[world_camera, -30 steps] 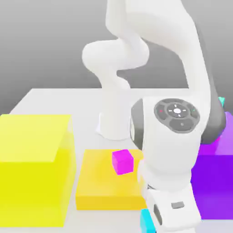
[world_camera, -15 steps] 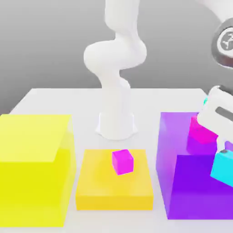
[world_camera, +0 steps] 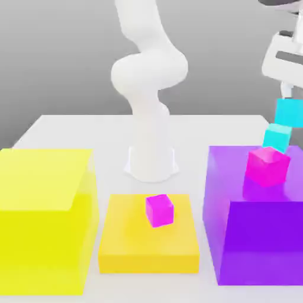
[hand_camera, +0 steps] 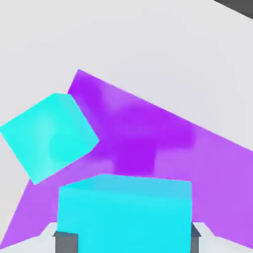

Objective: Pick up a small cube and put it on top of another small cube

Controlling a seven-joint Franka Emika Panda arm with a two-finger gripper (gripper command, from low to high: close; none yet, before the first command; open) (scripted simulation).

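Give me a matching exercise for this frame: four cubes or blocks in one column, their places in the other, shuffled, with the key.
Things:
1. held cyan cube
2. second cyan cube
3. magenta cube
4. other magenta cube

Places:
A. on the orange block
B. on the purple block
C. in the gripper, in the air
D. just below the held cube, behind the purple block's magenta cube

Pairs: 1-C, 2-D, 3-A, 4-B

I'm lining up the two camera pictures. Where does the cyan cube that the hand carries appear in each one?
Exterior view: the held cyan cube hangs in the air under the hand, near the exterior view's right edge, just above the other cyan cube.
Hand view: the held cyan cube is the large near one, between the fingers.
Shared landmark: the purple block, below and beside both cubes.
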